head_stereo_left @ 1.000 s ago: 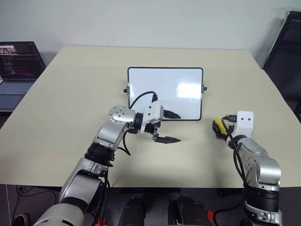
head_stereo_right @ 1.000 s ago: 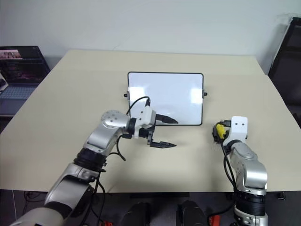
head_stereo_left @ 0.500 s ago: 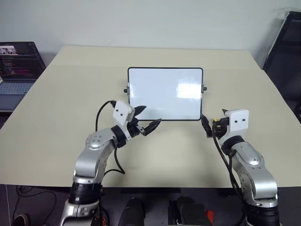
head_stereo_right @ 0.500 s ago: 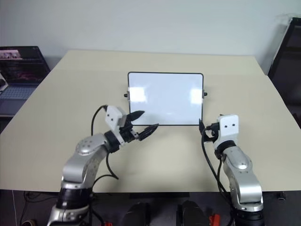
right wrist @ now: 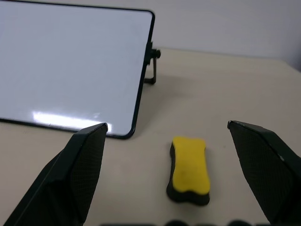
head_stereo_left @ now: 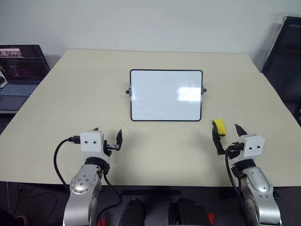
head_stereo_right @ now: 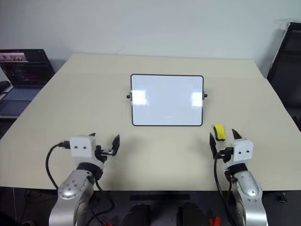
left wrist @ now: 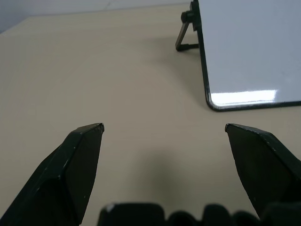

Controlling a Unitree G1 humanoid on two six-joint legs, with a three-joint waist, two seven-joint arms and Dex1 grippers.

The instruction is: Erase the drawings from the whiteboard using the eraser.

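Note:
The whiteboard (head_stereo_left: 166,95) stands propped at mid-table, black-framed, its face plain white with glare patches; no drawings show on it. The yellow eraser (head_stereo_left: 218,127) with a dark underside lies flat on the table just off the board's near right corner. My right gripper (head_stereo_left: 226,136) hovers open just short of the eraser, nothing between its fingers; in the right wrist view the eraser (right wrist: 189,168) lies ahead of the spread fingers, apart from both. My left gripper (head_stereo_left: 107,135) is open and empty near the table's front left, short of the board's left edge (left wrist: 207,70).
An open laptop (head_stereo_left: 19,66) sits off the table's far left side. A black chair (head_stereo_left: 287,56) stands at the right. The tan table (head_stereo_left: 70,94) stretches bare around the board, and its front edge runs just under both grippers.
Both arms pulled back toward the table's front edge. The left gripper swung left, away from the board's front. The right gripper drew back off the eraser, which now lies free on the table.

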